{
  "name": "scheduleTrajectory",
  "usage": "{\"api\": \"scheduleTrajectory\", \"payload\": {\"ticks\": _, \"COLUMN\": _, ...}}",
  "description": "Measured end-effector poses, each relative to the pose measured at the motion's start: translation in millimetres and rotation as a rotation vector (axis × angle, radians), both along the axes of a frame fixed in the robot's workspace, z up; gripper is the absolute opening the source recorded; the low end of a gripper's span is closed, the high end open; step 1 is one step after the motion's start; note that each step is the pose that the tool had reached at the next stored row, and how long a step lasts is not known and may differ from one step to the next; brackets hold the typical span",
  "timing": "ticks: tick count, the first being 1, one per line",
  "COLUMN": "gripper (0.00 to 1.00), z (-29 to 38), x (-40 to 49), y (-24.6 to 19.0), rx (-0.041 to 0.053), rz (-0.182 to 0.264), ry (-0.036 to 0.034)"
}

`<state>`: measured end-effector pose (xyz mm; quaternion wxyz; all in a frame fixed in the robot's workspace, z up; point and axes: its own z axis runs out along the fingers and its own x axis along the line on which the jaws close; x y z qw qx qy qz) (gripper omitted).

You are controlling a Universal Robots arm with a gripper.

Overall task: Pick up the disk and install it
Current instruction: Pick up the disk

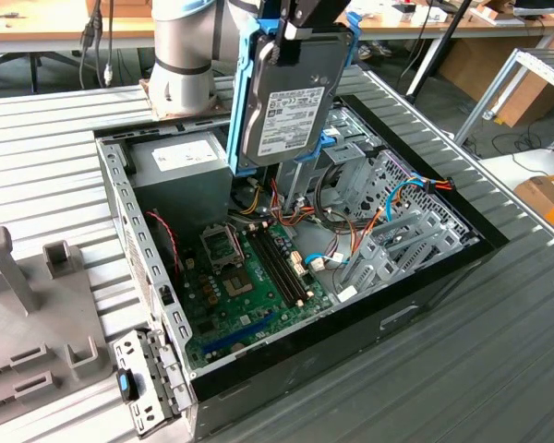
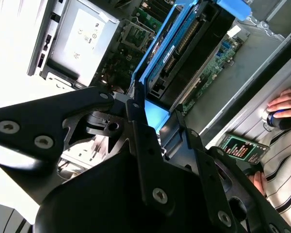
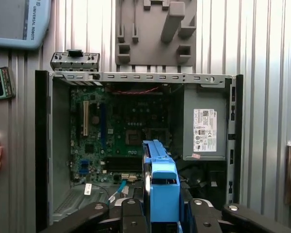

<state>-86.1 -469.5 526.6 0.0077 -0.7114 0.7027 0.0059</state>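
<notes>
Up close in the first wrist view, the gripper (image 3: 161, 213) has its fingers clamped tight on the disk (image 3: 162, 187), holding it on edge in mid-air over the open PC case (image 3: 136, 76). Beyond it, inside, are the motherboard (image 3: 121, 126) and the power supply (image 3: 206, 128).

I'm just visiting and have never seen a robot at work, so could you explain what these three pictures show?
It is one robot arm working over an open desktop computer case on a ribbed metal table. One picture comes from a camera standing off the arm; the other two come from cameras riding at its wrist, looking past its jaws. The jaws are shut on the disk, a hard drive in blue rails, held in the air above the case. A grey bracket lies beside the case.
</notes>
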Motion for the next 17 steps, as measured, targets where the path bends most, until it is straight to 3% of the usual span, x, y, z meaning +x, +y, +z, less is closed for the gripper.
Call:
{"api": "scheduleTrajectory", "payload": {"ticks": 6, "gripper": 0.36, "z": -0.2, "x": 2.9, "y": -13.3, "rx": -0.0034, "rz": 0.000, "ry": 0.0000}}
{"api": "scheduleTrajectory", "payload": {"ticks": 17, "gripper": 0.36, "z": -0.7, "x": 7.9, "y": -47.0, "rx": -0.0161, "rz": 0.000, "ry": -0.0001}}
